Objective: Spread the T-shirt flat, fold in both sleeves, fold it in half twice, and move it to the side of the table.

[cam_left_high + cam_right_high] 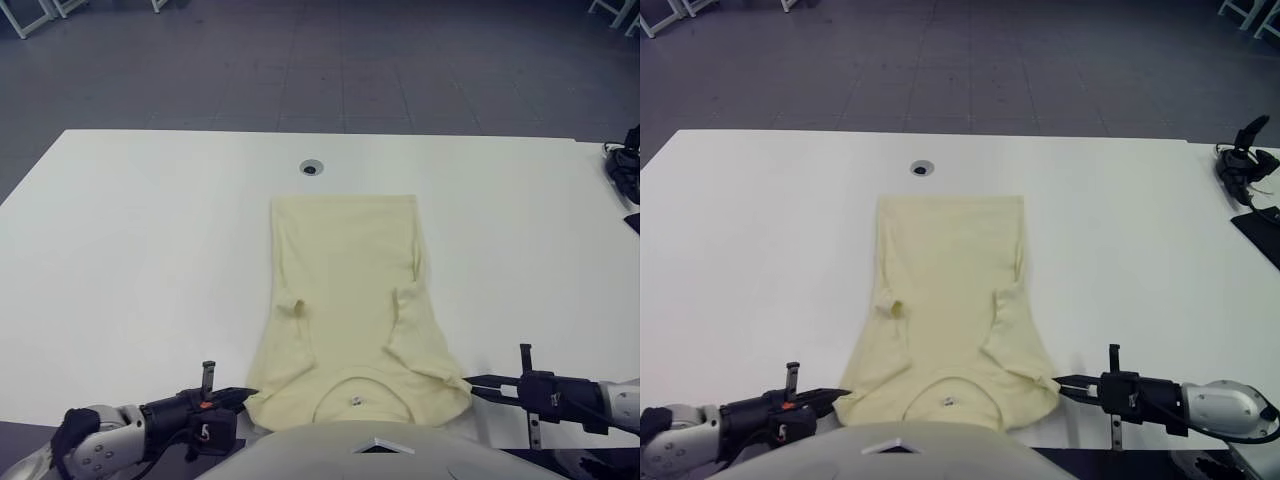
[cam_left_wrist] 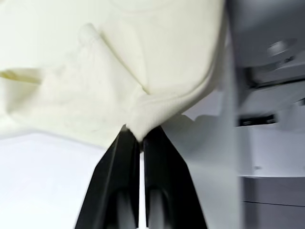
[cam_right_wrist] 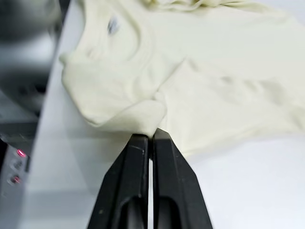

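On the white table, the pale yellow cotton T-shirt lies centred with its sleeves folded in. I see my left gripper and right gripper each clamped on a near shoulder corner.

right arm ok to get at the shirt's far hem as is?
Probably not yet: the right gripper is shut on the shirt's near corner. Nothing on the table blocks the far hem.

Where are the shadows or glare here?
Left eye view: the table is evenly bright, no glare spot, and the T-shirt casts barely any shadow. Left wrist view: a soft shadow lies under the T-shirt corner at the left gripper. Right wrist view: a thin shadow edges the T-shirt by the right gripper.
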Controlling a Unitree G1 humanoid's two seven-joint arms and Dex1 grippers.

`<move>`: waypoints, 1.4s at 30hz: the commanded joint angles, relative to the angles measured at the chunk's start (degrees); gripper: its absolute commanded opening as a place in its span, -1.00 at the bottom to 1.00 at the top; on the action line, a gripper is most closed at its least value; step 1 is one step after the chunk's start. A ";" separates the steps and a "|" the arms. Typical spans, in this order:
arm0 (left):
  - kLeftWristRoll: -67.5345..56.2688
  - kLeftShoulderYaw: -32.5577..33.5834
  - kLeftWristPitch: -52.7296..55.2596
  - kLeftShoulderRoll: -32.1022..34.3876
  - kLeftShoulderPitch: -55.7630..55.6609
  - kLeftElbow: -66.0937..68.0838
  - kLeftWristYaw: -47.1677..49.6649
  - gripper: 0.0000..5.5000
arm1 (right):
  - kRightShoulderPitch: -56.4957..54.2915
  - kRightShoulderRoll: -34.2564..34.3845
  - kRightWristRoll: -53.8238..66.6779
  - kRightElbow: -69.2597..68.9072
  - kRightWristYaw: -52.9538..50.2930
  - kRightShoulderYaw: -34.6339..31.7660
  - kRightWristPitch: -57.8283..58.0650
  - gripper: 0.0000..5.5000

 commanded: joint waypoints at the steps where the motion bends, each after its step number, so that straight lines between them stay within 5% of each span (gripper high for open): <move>1: -19.48 20.99 1.85 -0.33 11.25 -7.13 -13.22 -1.00 | 9.44 -4.26 19.43 -11.53 12.45 -16.03 14.54 -1.00; 10: -31.02 31.78 4.03 -6.71 17.64 -12.75 -25.55 -1.00 | 16.09 7.16 24.68 -21.63 21.07 -34.16 32.12 -1.00; 18: -35.77 33.12 12.01 -2.01 4.14 -11.02 -29.21 -1.00 | 4.46 12.13 19.63 -19.24 23.31 -35.29 39.62 -1.00; 24: -33.23 18.55 19.43 3.95 -23.03 -2.41 -24.28 -1.00 | -14.79 15.32 9.80 -13.26 18.08 -26.24 41.23 -1.00; 31: -17.58 -4.99 22.88 -6.05 -55.95 15.23 -19.56 -1.00 | -40.20 24.93 -6.34 2.17 9.39 -15.08 37.12 -1.00; 42: -6.82 -14.00 18.41 -17.87 -72.99 36.41 -14.16 -1.00 | -56.44 33.52 -19.82 27.24 7.73 -10.35 26.97 -1.00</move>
